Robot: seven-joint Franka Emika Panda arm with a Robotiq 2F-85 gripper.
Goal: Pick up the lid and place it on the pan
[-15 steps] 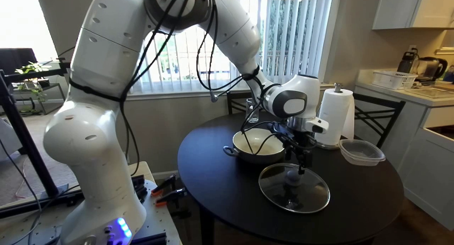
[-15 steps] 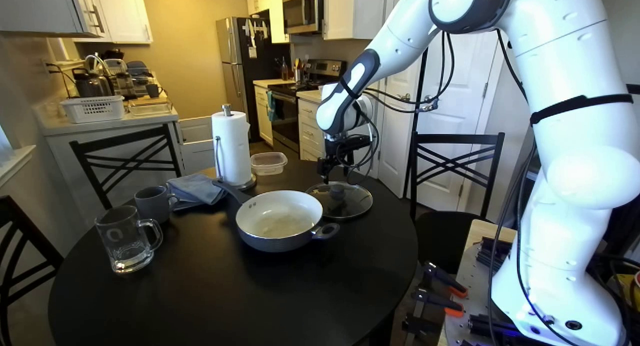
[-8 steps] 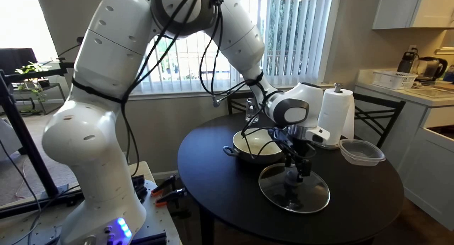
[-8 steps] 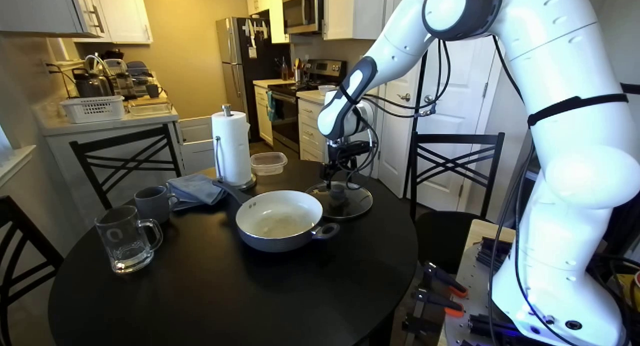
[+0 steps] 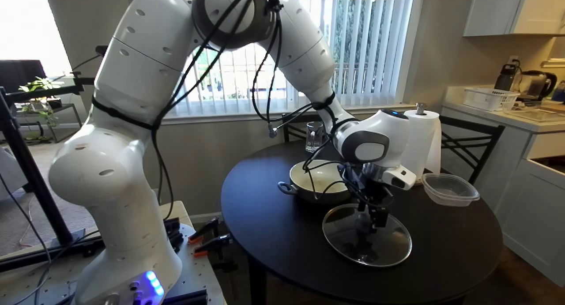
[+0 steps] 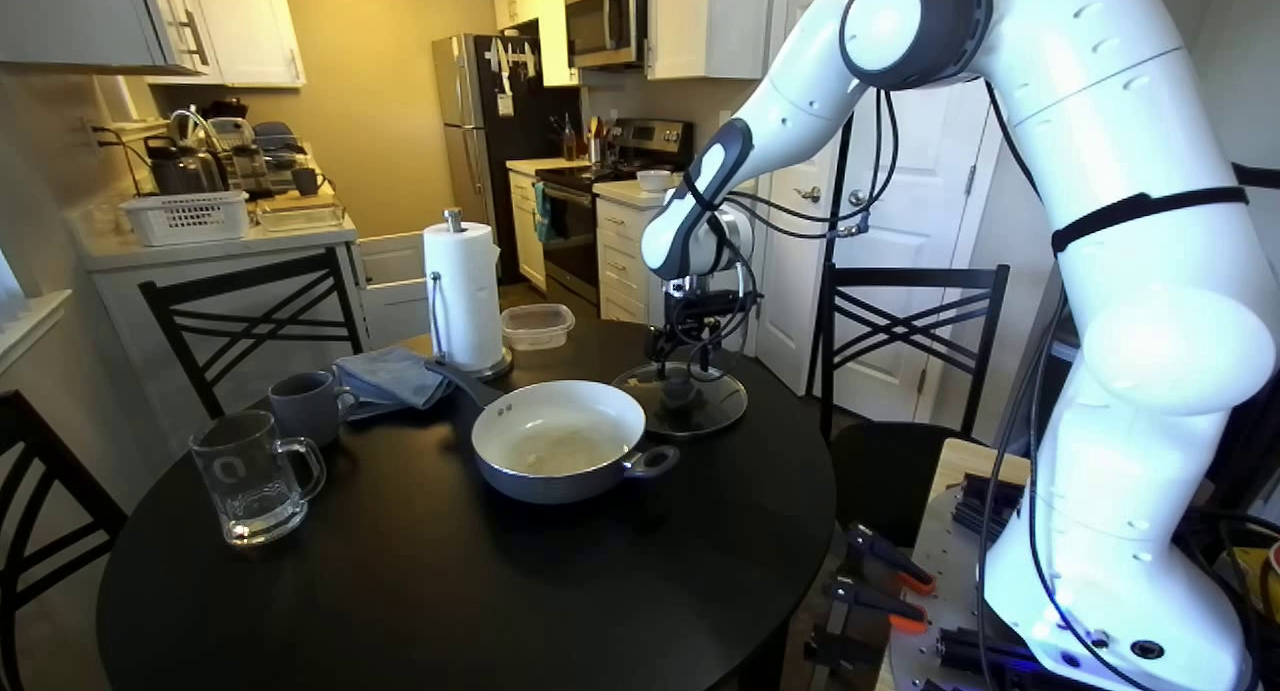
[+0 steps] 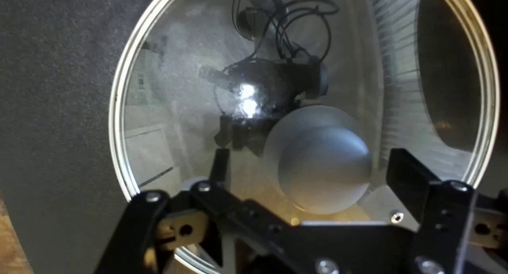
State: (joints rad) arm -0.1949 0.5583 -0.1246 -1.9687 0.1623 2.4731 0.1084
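My arm (image 5: 141, 62) rises from its base (image 5: 128, 261), bends at the elbow (image 5: 227, 13) and slopes down over the table (image 5: 265, 199), gripper (image 7: 310, 163) pointing downward. My jaws stand apart; in the wrist view the knob (image 7: 323, 169) shows between them, a gap on either side. The lid (image 6: 690, 416) lies on the table, just beside the pan (image 6: 555, 488), whose pale inside is visible. The glass mug (image 6: 235, 471) and grey mug (image 6: 303, 411) stand near each other; I cannot tell what either holds. A clear tub (image 6: 537, 339) sits near the paper roll (image 6: 465, 296).

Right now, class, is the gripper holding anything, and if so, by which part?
Nothing. The gripper is open; in the wrist view, gaps show between its fingers and the knob of the lid.
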